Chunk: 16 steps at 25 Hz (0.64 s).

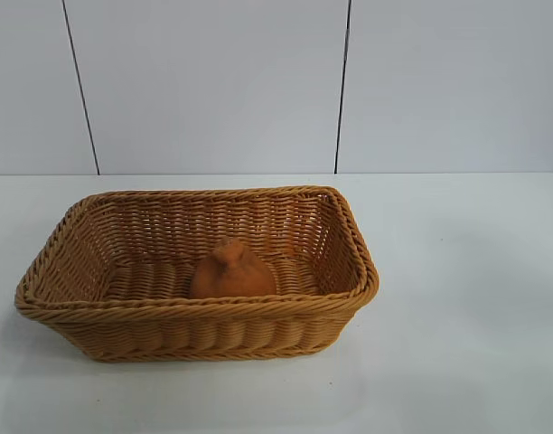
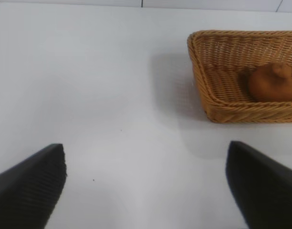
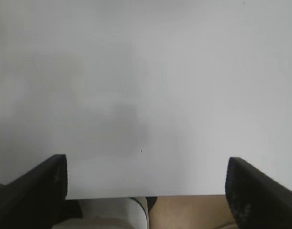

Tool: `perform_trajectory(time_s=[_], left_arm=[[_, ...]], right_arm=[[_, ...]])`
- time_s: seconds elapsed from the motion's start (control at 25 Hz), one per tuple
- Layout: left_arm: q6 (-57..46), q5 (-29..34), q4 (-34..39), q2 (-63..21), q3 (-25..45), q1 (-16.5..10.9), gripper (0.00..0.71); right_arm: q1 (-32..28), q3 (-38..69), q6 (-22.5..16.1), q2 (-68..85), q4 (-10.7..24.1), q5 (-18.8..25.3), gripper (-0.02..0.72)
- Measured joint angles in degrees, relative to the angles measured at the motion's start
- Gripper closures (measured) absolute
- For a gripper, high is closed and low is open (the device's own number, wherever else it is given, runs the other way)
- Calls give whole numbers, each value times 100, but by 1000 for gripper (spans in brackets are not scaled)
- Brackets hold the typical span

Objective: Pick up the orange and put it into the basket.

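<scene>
White table (image 1: 475, 298) under everything. Basket (image 1: 69, 312) sits on it, left of centre in the exterior view. Orange (image 1: 231, 271) rests inside the basket, by its near wall. My left gripper (image 2: 146, 186) hangs over bare table, fingers spread wide, holding nothing; right gripper (image 3: 146, 191) likewise.

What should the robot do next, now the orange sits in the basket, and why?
Probably nothing more than keep both arms parked. The orange already lies inside the basket, on its floor. The left gripper is open over bare table, away from the basket, and the right gripper is open over the table too, holding nothing. The job looks finished.
</scene>
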<state>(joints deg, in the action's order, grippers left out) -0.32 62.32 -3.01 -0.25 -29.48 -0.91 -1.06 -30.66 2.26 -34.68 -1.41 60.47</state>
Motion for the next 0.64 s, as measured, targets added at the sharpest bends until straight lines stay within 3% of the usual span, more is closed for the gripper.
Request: perform_trajectory(time_s=[0.4, 0.64], left_arm=[[0, 0, 0, 0, 0, 0, 65], [0, 0, -6, 0, 0, 0, 65]], right_arm=[[0, 255, -5, 3101, -188, -182, 84], [0, 255, -16, 3500, -193, -171, 84]])
